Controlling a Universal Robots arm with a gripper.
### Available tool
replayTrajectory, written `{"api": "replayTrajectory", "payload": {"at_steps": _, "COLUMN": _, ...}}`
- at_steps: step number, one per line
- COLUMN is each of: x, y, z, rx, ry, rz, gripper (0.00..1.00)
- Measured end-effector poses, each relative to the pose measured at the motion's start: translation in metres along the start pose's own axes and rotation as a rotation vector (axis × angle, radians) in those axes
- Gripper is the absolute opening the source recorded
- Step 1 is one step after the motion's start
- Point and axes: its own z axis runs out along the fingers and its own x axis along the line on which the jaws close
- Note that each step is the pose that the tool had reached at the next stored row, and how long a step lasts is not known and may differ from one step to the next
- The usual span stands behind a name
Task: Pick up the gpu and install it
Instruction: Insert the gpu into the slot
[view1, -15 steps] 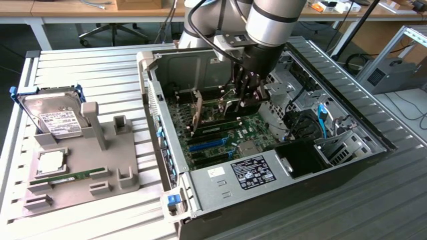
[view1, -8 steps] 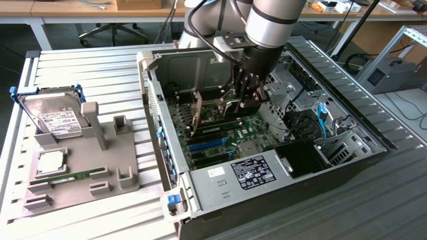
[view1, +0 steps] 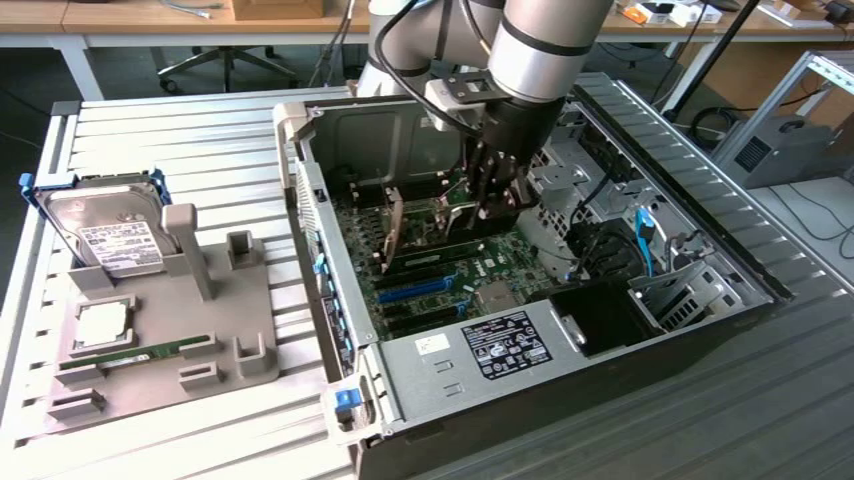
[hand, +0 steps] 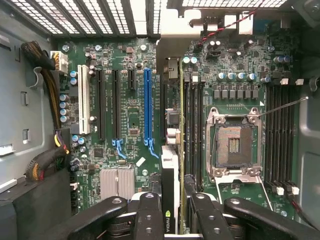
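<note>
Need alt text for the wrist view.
The gripper holds the gpu edge-on over the motherboard inside the open case, close to a blue slot. An empty CPU socket lies on the gpu's other side.

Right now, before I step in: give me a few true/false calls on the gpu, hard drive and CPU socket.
1. The jaws grip the gpu inside the case. True.
2. The hard drive is mounted in the case. False: it leans on the grey holder outside, at the exterior view's left.
3. The CPU socket is bare, with no cooler on it. True.
4. The gpu lies flat on the holder. False: it stands on edge over the motherboard.
</note>
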Motion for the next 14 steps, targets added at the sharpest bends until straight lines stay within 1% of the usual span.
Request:
{"api": "replayTrajectory", "payload": {"at_steps": 3, "x": 0.0001, "y": 0.0005, "z": 0.0052, "rx": 0.0, "ry": 0.0, "rz": 0.0, "gripper": 0.27}}
{"api": "replayTrajectory", "payload": {"at_steps": 6, "x": 0.0002, "y": 0.0007, "z": 0.0083, "rx": 0.0, "ry": 0.0, "rz": 0.0, "gripper": 0.27}}
{"api": "replayTrajectory", "payload": {"at_steps": 9, "x": 0.0006, "y": 0.0008, "z": 0.0088, "rx": -0.0001, "ry": 0.0001, "rz": 0.0, "gripper": 0.27}}
{"api": "replayTrajectory", "payload": {"at_steps": 14, "x": 0.0041, "y": 0.0007, "z": 0.0088, "rx": -0.0001, "ry": 0.0001, "rz": 0.0, "gripper": 0.27}}
